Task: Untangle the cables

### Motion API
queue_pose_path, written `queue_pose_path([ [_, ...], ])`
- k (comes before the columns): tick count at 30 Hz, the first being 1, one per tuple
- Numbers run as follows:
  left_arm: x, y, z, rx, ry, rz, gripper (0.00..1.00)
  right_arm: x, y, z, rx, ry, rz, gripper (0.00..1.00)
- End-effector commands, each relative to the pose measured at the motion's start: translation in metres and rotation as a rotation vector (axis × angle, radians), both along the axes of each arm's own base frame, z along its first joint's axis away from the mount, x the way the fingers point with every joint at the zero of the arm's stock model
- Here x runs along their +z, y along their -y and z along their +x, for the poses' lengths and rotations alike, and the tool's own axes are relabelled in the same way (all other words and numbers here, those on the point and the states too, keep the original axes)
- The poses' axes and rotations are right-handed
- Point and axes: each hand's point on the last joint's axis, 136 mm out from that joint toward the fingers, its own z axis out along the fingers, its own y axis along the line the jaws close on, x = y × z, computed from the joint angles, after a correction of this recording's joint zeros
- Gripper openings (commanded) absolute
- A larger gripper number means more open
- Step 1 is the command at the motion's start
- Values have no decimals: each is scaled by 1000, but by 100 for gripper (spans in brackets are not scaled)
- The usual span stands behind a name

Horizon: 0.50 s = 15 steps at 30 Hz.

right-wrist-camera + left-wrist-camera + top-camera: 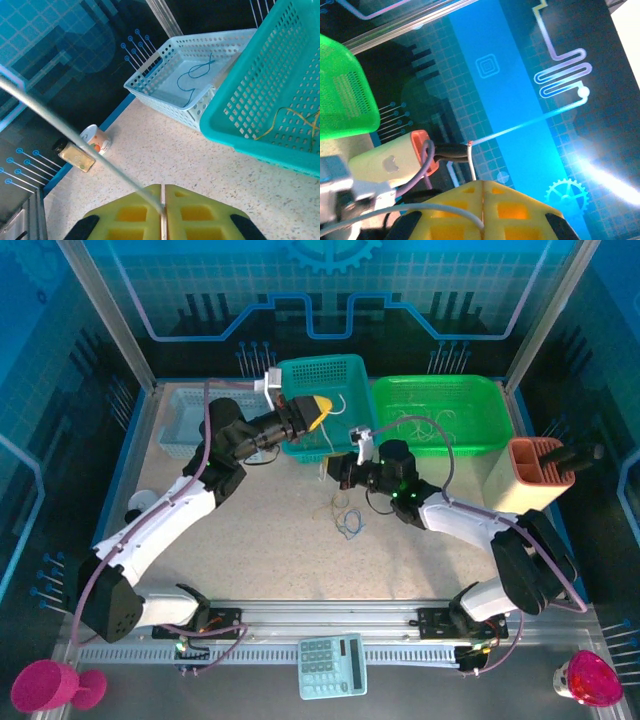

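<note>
The left jaws are clamped hard on thin cable, so if the grippers are drawn apart too far a cable could be snapped or pulled free, and the tangle of cables (347, 521) on the table (270, 525) could be tightened instead of loosened. The left gripper (483, 186), held over the teal basket (330, 364), is closed completely on a white cable (470, 165), and the right gripper (163, 188) is open a crack around a grey cable (75, 127); whether these are one cable cannot be told.
</note>
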Motion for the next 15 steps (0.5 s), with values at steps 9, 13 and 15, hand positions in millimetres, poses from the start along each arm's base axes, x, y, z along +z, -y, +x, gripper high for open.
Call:
queue_pose_path([
  [9,81,-10,-25,-31,201,-141,0,-31,-18,-5,11,-64,-35,17],
  [13,88,-12,-28,-30,215,-151,0,-42,-13,-6,-11,-84,-52,13],
  [15,95,-13,-30,-32,228,-159,0,-47,-11,-8,-17,-96,-58,12],
])
